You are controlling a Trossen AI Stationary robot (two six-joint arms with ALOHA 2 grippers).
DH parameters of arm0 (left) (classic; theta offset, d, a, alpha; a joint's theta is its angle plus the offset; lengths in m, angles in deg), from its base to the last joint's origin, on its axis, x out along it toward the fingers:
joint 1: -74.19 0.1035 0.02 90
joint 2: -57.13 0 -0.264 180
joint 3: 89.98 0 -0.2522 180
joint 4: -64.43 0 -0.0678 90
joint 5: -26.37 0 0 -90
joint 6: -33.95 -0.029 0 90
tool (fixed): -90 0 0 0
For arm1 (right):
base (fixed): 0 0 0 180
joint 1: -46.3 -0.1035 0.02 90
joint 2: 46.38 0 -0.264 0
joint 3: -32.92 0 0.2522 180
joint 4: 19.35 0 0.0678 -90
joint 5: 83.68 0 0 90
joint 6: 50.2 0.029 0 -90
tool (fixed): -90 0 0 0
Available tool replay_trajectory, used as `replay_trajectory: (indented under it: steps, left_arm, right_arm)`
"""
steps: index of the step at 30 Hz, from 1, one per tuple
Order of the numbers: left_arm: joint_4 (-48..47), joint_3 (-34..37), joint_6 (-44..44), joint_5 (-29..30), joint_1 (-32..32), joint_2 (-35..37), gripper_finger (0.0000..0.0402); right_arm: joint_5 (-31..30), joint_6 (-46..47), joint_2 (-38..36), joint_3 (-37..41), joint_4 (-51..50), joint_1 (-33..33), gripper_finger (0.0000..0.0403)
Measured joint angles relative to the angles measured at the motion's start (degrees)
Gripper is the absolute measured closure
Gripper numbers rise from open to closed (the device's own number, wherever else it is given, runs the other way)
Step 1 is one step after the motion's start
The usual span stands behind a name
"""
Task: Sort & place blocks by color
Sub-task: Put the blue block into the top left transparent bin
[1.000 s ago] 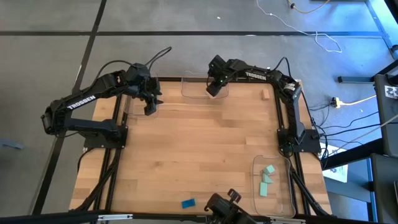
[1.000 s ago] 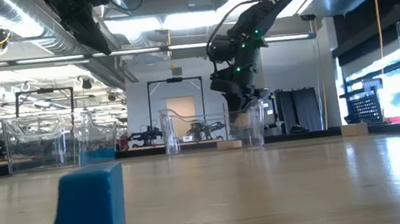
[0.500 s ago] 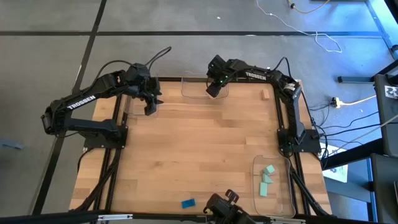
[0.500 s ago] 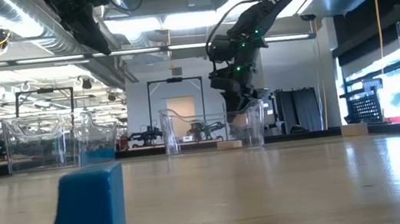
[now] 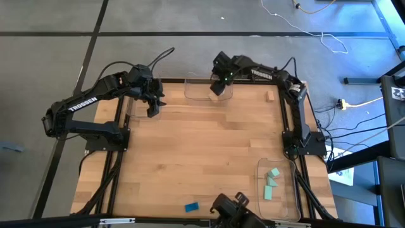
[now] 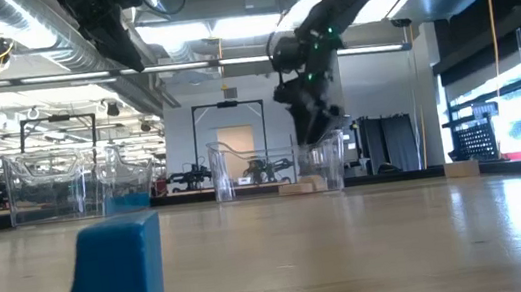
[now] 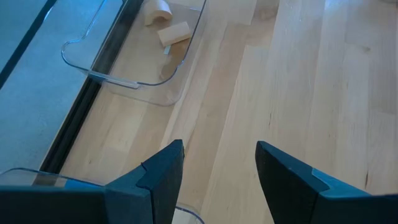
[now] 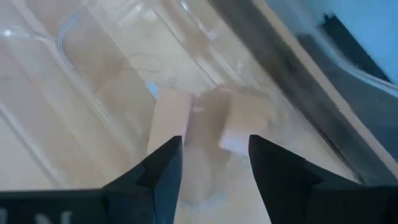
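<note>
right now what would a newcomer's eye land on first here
Probably the right gripper poised above the clear tray at the table's far edge, jaws open over tan wood blocks inside. Next, the mint green blocks in the near-right tray, and a lone blue block on the near edge.

Table (image 5: 202,152) is pale wood planks with a smooth, slightly shiny finish. Trays (image 5: 278,190) look like clear glossy plastic. Tan blocks (image 8: 171,121) are plain matt wood.

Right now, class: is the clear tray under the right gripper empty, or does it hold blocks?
It holds blocks. In the right wrist view, tan wood blocks lie inside the clear tray, beyond the open right gripper.
</note>
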Motion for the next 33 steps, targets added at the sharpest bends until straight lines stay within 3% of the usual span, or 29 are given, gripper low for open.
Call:
replay_trajectory:
  steps: [5, 11, 14, 20, 33]
  left_arm:
    - [0.00, 0.00, 0.15, 0.00, 0.00, 0.00, 0.0209]
    - [0.00, 0.00, 0.26, 0.00, 0.00, 0.00, 0.0209]
    - [0.00, 0.00, 0.31, 0.00, 0.00, 0.00, 0.0209]
    - [0.02, 0.00, 0.33, 0.02, -0.02, 0.00, 0.0209]
    - [0.04, 0.00, 1.75, 0.02, 0.00, -0.02, 0.0209]
  right_arm:
    - [-0.30, 5.71, -0.01, -10.66, -16.35, 1.57, 0.0228]
    - [-10.90, 6.37, -0.01, -19.24, -31.18, 4.18, 0.0232]
    - [-11.62, 8.74, -0.03, -20.20, -37.62, 6.80, 0.0232]
    - [-10.59, 9.13, -0.14, -17.31, -38.48, 12.59, 0.0232]
    - [-8.98, 11.73, -0.12, 0.18, -38.63, 21.47, 0.0232]
